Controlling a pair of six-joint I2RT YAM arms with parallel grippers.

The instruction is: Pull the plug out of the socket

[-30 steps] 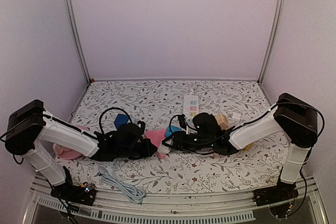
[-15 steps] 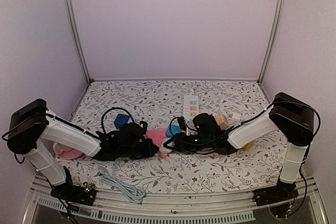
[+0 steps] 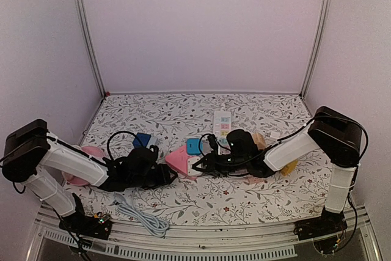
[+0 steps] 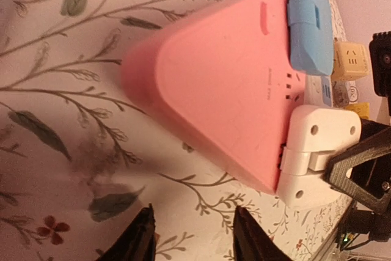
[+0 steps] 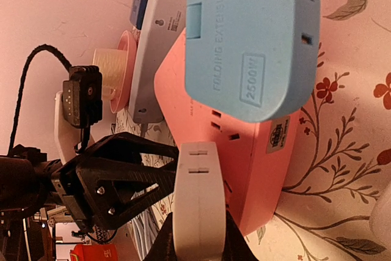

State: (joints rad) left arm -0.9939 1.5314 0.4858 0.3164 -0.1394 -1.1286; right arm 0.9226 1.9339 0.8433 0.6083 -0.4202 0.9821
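Smooth moulded plastic on a printed, matt desk

The pink socket [image 4: 214,90] is smooth plastic with a soft satin sheen. The white plug [image 5: 197,200] on it is smooth white plastic, slightly glossier. The blue adapter [image 5: 250,35] is matt plastic with raised moulded lettering. The desk [image 3: 244,197] has a flat, dull cover printed with flowers and leaves; whether it is cloth or paper cannot be told. The arm shells [image 3: 73,160] are glossy white plastic, and the frame posts [image 3: 87,35] are brushed pale metal.

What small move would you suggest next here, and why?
Probably ease the left pincer forward and close it on the pink socket: it stands open, short of the socket, while the right pincer is shut on the white plug, so pulling alone might drag the socket.
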